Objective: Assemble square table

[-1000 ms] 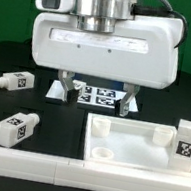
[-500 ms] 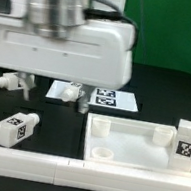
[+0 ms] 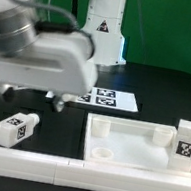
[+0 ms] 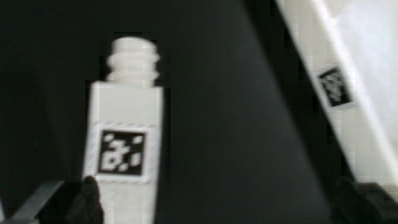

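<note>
White leg lies flat on the dark tabletop, threaded end pointing away from the end effector. The end effector is spread fully wide, holds nothing and hangs over that leg. The leg sits off-centre, just beside 1 finger. The square slab rests sockets-up toward the exterior view's right, well apart. Another leg lies near its left edge in that view, and an upright leg stands at its right. Risk: coming down as is, the near finger may land on the leg or set it rolling. A lopsided close could skew it and leave a tilted grip, bad for threading into a socket.
</note>
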### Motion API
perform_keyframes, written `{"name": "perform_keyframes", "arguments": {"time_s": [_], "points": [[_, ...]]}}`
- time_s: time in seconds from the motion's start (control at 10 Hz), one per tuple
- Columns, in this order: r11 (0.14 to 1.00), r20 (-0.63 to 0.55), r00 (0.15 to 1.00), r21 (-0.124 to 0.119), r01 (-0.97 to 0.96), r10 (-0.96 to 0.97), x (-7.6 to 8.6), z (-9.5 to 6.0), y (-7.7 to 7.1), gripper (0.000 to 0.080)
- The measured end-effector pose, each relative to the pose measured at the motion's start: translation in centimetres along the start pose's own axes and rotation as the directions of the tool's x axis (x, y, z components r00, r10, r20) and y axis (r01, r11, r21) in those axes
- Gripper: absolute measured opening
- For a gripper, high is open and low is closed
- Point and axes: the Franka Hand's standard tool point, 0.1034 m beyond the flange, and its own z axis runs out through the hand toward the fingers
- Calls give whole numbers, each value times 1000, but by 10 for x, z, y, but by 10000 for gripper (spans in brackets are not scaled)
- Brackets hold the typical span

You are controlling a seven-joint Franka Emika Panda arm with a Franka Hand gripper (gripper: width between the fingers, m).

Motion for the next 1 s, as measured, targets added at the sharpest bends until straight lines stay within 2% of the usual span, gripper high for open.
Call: {"name": "perform_keyframes", "arguments": {"time_s": [0.3,0.5,0.6,0.9,1.0], "points": [[1000,190,982,-17,12,-8,1,9,11,649],[1000,255,967,-26,16,-9,-15,11,10,649],[1000,307,951,-22,-12,18,-25,16,12,649],[994,336,936,-34,-105,110,-29,23,27,649],[994,326,940,-33,-100,105,-29,22,26,649]]}}
